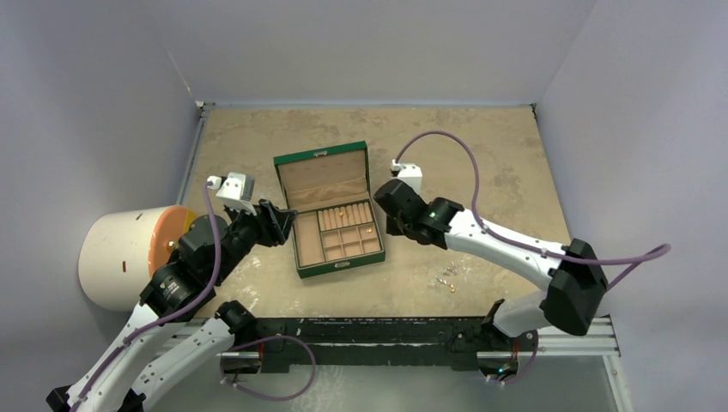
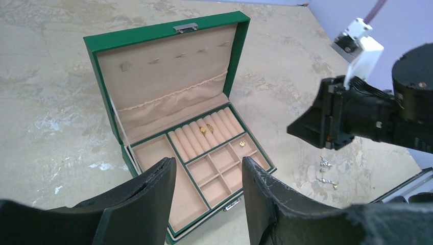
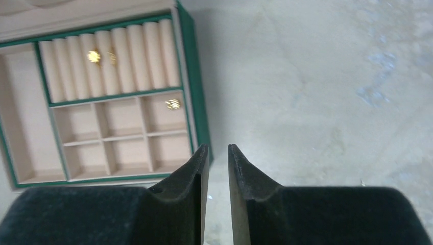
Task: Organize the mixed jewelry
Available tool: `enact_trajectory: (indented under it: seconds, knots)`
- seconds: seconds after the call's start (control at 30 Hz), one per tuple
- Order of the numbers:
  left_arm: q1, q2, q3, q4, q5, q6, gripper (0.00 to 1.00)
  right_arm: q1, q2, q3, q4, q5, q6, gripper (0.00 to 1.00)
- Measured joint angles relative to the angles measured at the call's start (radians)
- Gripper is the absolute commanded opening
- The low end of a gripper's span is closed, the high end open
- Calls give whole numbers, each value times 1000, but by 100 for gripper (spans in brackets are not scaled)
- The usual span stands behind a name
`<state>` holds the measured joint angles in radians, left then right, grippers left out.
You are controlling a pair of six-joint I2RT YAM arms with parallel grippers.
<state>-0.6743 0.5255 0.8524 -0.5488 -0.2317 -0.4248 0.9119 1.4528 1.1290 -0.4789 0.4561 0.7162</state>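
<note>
Beside the green jewelry box with tan compartments (image 1: 342, 267), my right end effector (image 3: 218, 150) hung narrowly parted, holding nothing visible; my left end effector (image 2: 208, 162) was about half open. Loose gold and silver jewelry pieces (image 1: 446, 279) lay on the table (image 1: 481, 154), probably needing a slow, vertical fingertip pinch.

The top camera looks down over the whole table (image 1: 481, 146); both nearer wrist cameras share the green box (image 2: 153, 33).

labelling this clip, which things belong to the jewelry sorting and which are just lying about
job: green box; loose jewelry beside it; gold pieces on its ring rolls; gold piece in a small compartment
lying about: white and orange cylinder
</note>
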Motion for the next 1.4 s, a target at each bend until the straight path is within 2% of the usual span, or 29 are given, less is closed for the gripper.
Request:
enact_trajectory:
  seconds: [0.3, 0.53, 0.7, 1.0, 1.4]
  knots:
    - [0, 0, 0, 0, 0, 0, 50, 0, -181, -185, -171, 67, 176, 24]
    - [0, 0, 0, 0, 7, 0, 49, 0, -314, -323, -350, 84, 406, 28]
    - [0, 0, 0, 0, 15, 0, 50, -3, -393, -420, -407, 76, 530, 30]
    - [0, 0, 0, 0, 23, 0, 50, -45, -382, -504, -414, 67, 654, 31]
    - [0, -4, 0, 0, 24, 0, 50, -63, -327, -513, -401, 45, 679, 28]
